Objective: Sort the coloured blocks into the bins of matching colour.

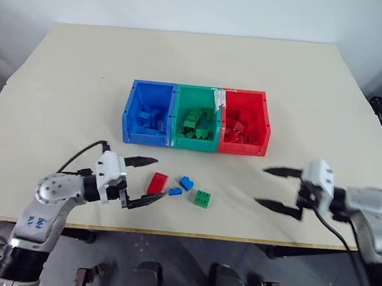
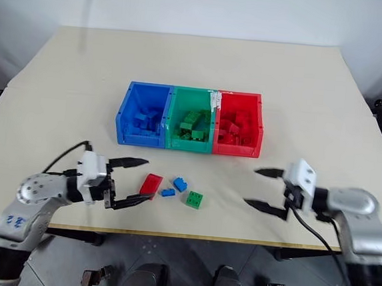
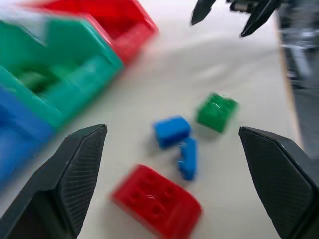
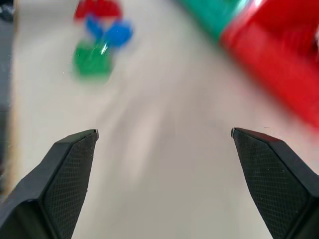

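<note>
Just ahead of the wide-open, empty left jaws (image 1: 142,181) lies the red block (image 1: 157,183); right jaws (image 1: 272,187) gape empty too.

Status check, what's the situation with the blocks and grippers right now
Left gripper open, by red block. Right gripper open, empty. Four blocks loose before the bins. Nothing in the way.

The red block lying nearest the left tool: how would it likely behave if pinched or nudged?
The red block looks like rigid moulded plastic, so it should keep its shape under a pinch. It lies flat and low on the table, studs up, so it would probably slide rather than roll or tip. Its glossy faces may be a little slippery.
</note>
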Controlling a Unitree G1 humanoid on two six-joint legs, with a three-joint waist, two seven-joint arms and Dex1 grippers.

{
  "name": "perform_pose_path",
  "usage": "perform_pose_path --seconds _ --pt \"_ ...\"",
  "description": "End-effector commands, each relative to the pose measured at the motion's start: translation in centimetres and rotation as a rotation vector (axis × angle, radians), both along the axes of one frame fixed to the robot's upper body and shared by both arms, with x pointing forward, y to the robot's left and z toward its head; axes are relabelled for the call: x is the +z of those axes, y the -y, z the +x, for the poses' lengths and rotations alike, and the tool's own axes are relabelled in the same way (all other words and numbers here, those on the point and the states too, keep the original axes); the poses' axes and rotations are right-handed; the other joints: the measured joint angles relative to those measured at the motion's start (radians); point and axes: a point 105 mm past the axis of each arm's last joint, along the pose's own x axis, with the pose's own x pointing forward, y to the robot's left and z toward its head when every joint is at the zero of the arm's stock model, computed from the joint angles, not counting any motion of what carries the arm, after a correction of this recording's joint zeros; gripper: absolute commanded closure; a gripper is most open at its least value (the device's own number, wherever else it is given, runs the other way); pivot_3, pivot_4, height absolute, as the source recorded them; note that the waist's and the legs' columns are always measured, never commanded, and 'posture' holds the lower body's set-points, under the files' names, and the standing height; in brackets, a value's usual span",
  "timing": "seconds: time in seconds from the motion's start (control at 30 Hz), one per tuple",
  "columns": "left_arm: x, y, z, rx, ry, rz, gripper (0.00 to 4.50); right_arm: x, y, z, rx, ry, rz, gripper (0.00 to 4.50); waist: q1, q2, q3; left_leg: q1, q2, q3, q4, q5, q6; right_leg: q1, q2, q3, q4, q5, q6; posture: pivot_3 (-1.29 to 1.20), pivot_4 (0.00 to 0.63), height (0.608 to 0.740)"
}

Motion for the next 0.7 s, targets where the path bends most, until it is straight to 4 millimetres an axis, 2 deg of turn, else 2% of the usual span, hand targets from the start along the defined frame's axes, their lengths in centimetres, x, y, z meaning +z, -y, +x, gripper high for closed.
perform_pose_path --seconds 0.03,0.17,0.27,0.37,0.47,0.57,0.7 --pt "0.6 0.1 0.2 -0.037 0.064 0.011 0.00 1.7 -1.8 -0.7 0.067 0.071 0.015 0.03 -0.008 0.000 0.000 0.001 0.001 0.001 0.001 0.000 0.000 0.000 0.000 0.000 0.000 0.001 -0.001 0.00 0.150 0.740" --pt "0.6 -0.4 0.1 -0.047 0.080 0.032 0.00 1.7 -5.3 -1.1 0.118 -0.001 0.040 0.03 -0.009 0.000 0.000 0.002 0.002 0.001 0.000 0.000 -0.001 0.000 0.000 0.001 0.002 0.001 -0.001 0.00 0.150 0.740" --pt "0.5 -1.3 -0.5 -0.027 0.080 0.053 0.00 0.7 -9.1 -1.4 0.170 -0.072 0.010 0.03 -0.003 0.000 0.000 0.002 0.001 0.000 0.001 0.000 -0.001 0.000 0.000 0.001 0.002 0.001 -0.001 0.00 0.150 0.740" --pt "0.3 -2.1 -1.2 0.005 0.052 0.057 0.00 0.2 -11.6 -0.7 0.155 -0.098 0.001 0.03 -0.002 0.000 0.000 0.001 0.001 0.000 0.001 0.000 -0.001 -0.001 0.000 0.000 0.002 0.001 -0.001 0.00 0.150 0.740" --pt "0.1 -3.1 -2.1 0.051 0.031 0.059 0.00 -0.9 -12.7 0.6 0.109 -0.094 -0.043 0.03 0.000 0.000 0.000 -0.001 0.001 -0.002 0.001 0.000 0.000 -0.001 0.000 0.000 0.002 0.001 -0.001 0.00 0.150 0.740" --pt "-0.1 -3.7 -3.1 0.086 0.021 0.065 0.00 -2.2 -12.8 2.1 0.063 -0.061 -0.126 0.03 0.001 -0.001 0.000 -0.001 0.000 -0.002 0.001 0.000 0.000 -0.001 0.000 0.000 0.001 0.001 -0.002 0.00 0.150 0.740" --pt "0.0 -3.8 -3.7 0.116 0.023 0.063 0.00 -2.6 -12.9 2.7 0.060 -0.069 -0.153 0.91 0.000 -0.001 0.000 -0.001 0.000 -0.002 0.001 0.000 0.000 -0.001 0.000 0.000 0.002 0.001 -0.002 0.00 0.150 0.740"
